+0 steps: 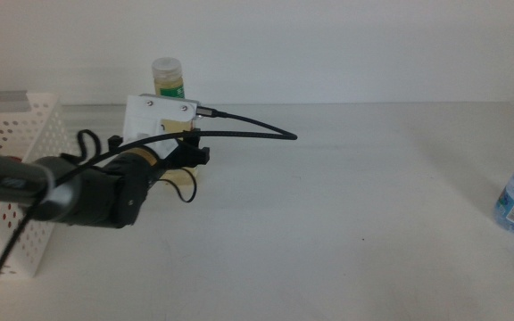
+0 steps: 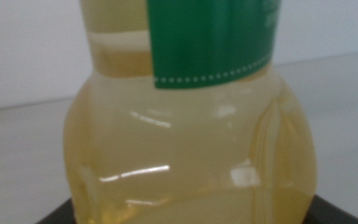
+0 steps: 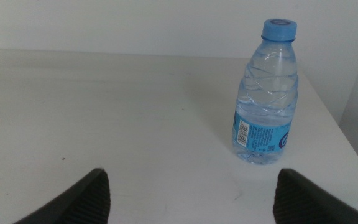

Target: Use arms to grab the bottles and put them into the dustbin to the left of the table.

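Nearest in the middle view: left arm (image 1: 87, 187) reaching in from the left, white housing on top, black cables looping off toward the table's centre. Left gripper (image 1: 183, 153) visible there just below the housing, at the base of the yellow bottle (image 1: 169, 80).

Left wrist view filled almost edge to edge by that bottle (image 2: 191, 162) — pale yellow liquid, green band round the neck. Dark jaw tips visible only at the two lower corners, one on each side of the bottle's body, pressed close against it; gripping the bottle, as far as can be seen. Bottle upright, long axis vertical, cap pointing up, base on or just over the table (image 1: 346, 214) near its far left part.

Just left of the arm: white basket (image 1: 16, 169) with rows of round holes, at the table's left edge, with something red showing through its near wall.

Far right, well apart from all this: water bottle (image 3: 267, 93) with blue cap and blue label, standing upright near the table's right edge, cap up. Right gripper (image 3: 188, 196) well above the table, short of the water bottle, jaws spread wide and holding nothing.
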`<state>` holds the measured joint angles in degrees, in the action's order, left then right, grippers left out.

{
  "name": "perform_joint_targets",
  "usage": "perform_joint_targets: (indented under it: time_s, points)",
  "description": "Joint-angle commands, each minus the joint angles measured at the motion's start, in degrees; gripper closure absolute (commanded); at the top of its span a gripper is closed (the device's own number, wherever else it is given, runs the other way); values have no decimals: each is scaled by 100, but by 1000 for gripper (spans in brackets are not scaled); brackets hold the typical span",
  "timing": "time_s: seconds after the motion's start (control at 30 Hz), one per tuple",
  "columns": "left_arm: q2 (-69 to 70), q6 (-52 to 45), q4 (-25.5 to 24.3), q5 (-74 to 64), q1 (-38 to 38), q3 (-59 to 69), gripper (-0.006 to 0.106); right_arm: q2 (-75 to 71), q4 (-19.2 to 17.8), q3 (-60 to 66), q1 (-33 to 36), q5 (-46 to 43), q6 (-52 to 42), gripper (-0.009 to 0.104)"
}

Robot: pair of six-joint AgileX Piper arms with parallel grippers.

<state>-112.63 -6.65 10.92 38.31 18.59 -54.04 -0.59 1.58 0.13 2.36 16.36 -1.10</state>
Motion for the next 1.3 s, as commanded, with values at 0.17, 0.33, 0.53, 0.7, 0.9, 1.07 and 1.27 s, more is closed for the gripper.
perform_joint_targets:
  time_s: [0.17,0.33,0.53,0.7,0.9,1.07,1.27]
  points:
    - [1726,19,-168,-263,23,445,79,-153,-41,-167,-32,-445,-86,19]
    - [2679,26,-143,-1930,18,451,79,-153,-41,-167,-32,-445,-86,19]
    - [3416,59,16,-3642,-76,183,79,-153,-41,-167,-32,-445,-86,19]
    - [3641,153,17,-5865,-353,-554,79,-153,-41,-167,-32,-445,-86,19]
    - [3556,148,11,-8217,-854,-1651,79,-153,-41,-167,-32,-445,-86,19]
    - [3473,113,-90,-9008,-1210,-2103,79,-153,-41,-167,-32,-445,-86,19]
    - [3352,-241,-115,-9860,-1960,-2650,79,-153,-41,-167,-32,-445,-86,19]
